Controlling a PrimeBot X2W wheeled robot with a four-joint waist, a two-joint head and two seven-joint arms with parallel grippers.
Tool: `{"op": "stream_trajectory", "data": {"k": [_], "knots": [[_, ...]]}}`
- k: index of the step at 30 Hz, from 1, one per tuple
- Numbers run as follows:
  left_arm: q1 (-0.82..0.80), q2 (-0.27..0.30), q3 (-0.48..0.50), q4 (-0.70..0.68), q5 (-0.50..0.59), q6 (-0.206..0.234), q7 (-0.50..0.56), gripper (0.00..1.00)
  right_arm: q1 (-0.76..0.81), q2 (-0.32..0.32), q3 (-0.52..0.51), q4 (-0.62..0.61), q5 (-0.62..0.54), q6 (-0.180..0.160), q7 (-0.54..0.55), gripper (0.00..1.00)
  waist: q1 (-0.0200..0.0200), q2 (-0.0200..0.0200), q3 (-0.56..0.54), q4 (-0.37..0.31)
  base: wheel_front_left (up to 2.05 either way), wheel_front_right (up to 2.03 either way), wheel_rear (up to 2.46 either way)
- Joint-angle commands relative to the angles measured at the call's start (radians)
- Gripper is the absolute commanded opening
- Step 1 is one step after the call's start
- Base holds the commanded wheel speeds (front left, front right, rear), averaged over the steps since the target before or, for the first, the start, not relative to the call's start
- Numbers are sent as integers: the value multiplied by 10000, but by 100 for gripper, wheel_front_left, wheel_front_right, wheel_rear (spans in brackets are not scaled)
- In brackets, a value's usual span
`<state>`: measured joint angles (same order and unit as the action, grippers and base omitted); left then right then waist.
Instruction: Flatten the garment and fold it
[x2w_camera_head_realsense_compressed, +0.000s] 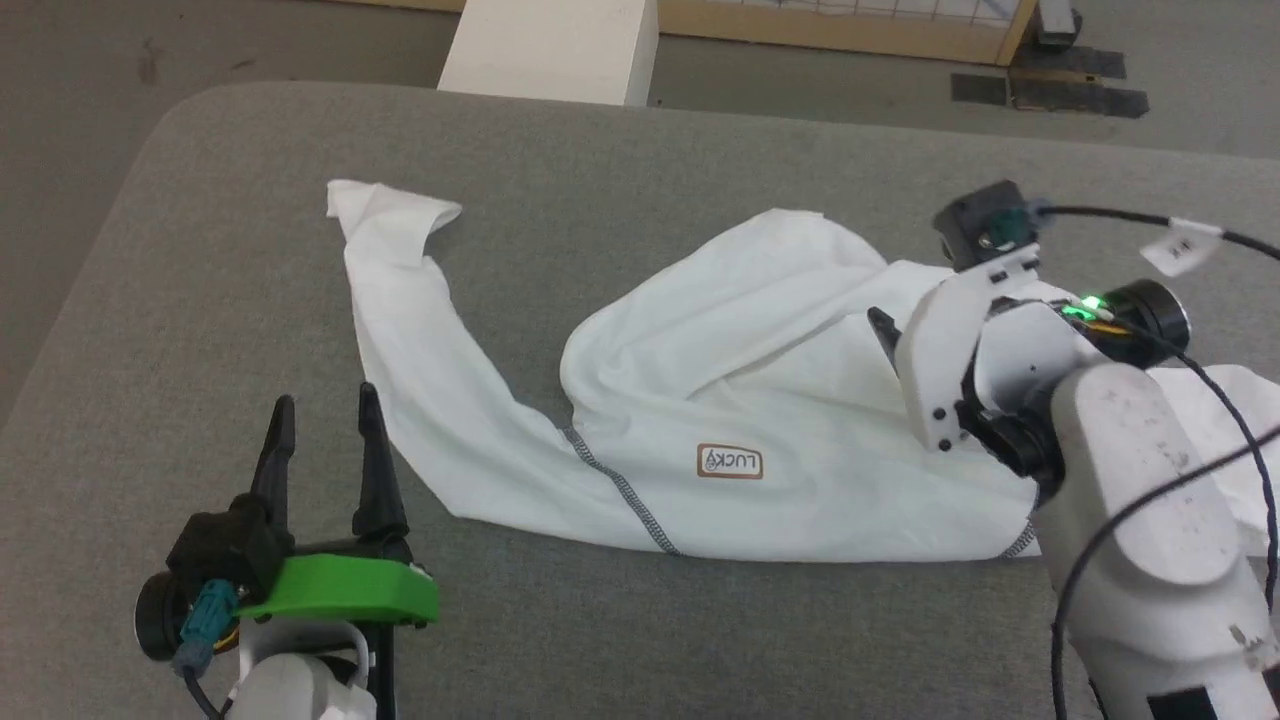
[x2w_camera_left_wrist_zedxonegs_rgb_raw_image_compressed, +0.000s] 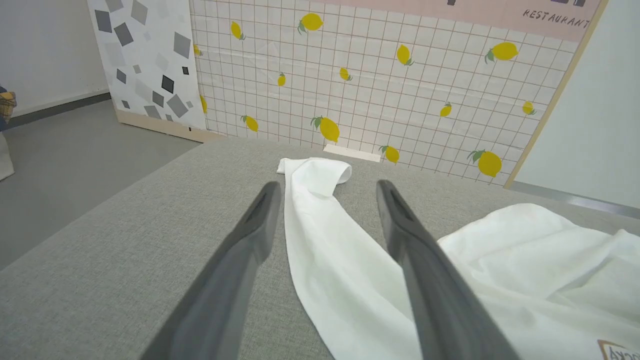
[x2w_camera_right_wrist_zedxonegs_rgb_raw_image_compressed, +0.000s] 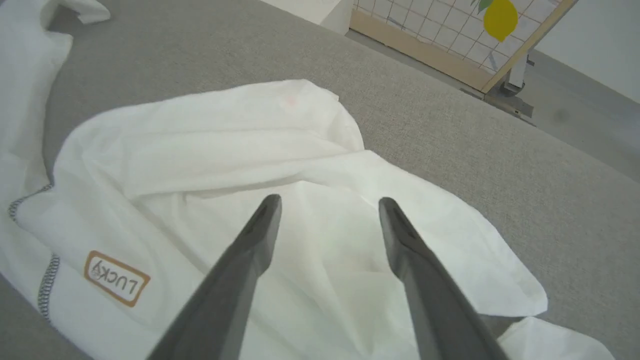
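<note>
- At the flattening step, by the look of it; nothing folded yet.
- Seeing the garment (x2w_camera_head_realsense_compressed: 760, 400) crumpled across the middle of the grey padded surface (x2w_camera_head_realsense_compressed: 700, 130), with one long sleeve (x2w_camera_head_realsense_compressed: 400, 300) trailing toward the far left, cuff turned over.
- Reading the left gripper (x2w_camera_head_realsense_compressed: 325, 395) as released: fingers spread, nothing between them, parked near the front edge just beside the sleeve, apparently not touching it.
- Reading the right gripper (x2w_camera_right_wrist_zedxonegs_rgb_raw_image_compressed: 330, 201) as released too: fingers apart over the rumpled body, right of the LUCKY label (x2w_camera_right_wrist_zedxonegs_rgb_raw_image_compressed: 116, 278), grasping nothing.
- Next, probably: pinch an edge on each side and pull apart to spread the body. Calls for a low, shallow approach to catch one thin layer, not the whole wad.
- Hard to tell hem from neckline in the folds; only short runs of dark zigzag seam (x2w_camera_head_realsense_compressed: 620, 490) to go by.
- Part of the garment's right side hidden behind the right forearm in the head view; second sleeve not located.
- Can tell from the right wrist view that the fingertips hang well above the cloth.
</note>
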<state>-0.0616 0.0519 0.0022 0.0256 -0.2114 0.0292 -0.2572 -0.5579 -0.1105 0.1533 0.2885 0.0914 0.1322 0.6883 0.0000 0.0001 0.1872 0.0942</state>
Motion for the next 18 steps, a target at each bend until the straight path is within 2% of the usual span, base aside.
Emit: {"op": "stream_trajectory", "data": {"k": [1, 7, 8, 9, 12, 13, 14, 15, 18], "knots": [[-208, -16, -40, -69, -40, 47, -45, 100, -411, 57, 95, 450, -164, -15, 153, 100, 0, -1, 820, 710, 0, 0, 0], [-586, -16, -436, -151, -278, 86, -45, 100, -1999, 4, 693, 2262, -1194, -15, 384, 100, 0, -1, 1755, 1245, 0, 0, 0], [-654, -16, -506, -133, -334, 79, -45, 100, -2193, -31, 869, 2577, -1314, -15, 387, 100, 0, -1, 1882, 1315, 0, 0, 0], [-781, -16, -733, -78, -504, 139, -45, 100, -2499, -196, 1452, 3429, -1465, -15, 682, 100, 0, -1, 2081, 1463, 0, 0, 0], [-836, -16, -835, -74, -672, 279, -45, 100, -2692, -323, 1989, 4136, -1130, -15, 1345, 100, 0, -1, 2155, 1509, 0, 0, 0], [-836, -16, -849, -82, -696, 303, -45, 100, -2769, -364, 2067, 4243, -995, -15, 1482, 42, 0, -1, 2167, 1510, 0, 0, 0], [-835, -16, -868, -91, -722, 323, -45, 100, -2885, -445, 2184, 4311, -848, -15, 1566, 9, 0, -1, 2182, 1517, 0, 0, 0], [-834, -16, -887, -94, -736, 331, -45, 100, -2983, -534, 2246, 4342, -741, -15, 1608, 0, 0, -1, 2191, 1527, 0, 0, 0], [-867, -16, -975, -106, -763, 316, -45, 100, -3445, -988, 2130, 4323, -592, -15, 1559, 0, 0, -1, 2255, 1629, 0, 0, 0]]}}
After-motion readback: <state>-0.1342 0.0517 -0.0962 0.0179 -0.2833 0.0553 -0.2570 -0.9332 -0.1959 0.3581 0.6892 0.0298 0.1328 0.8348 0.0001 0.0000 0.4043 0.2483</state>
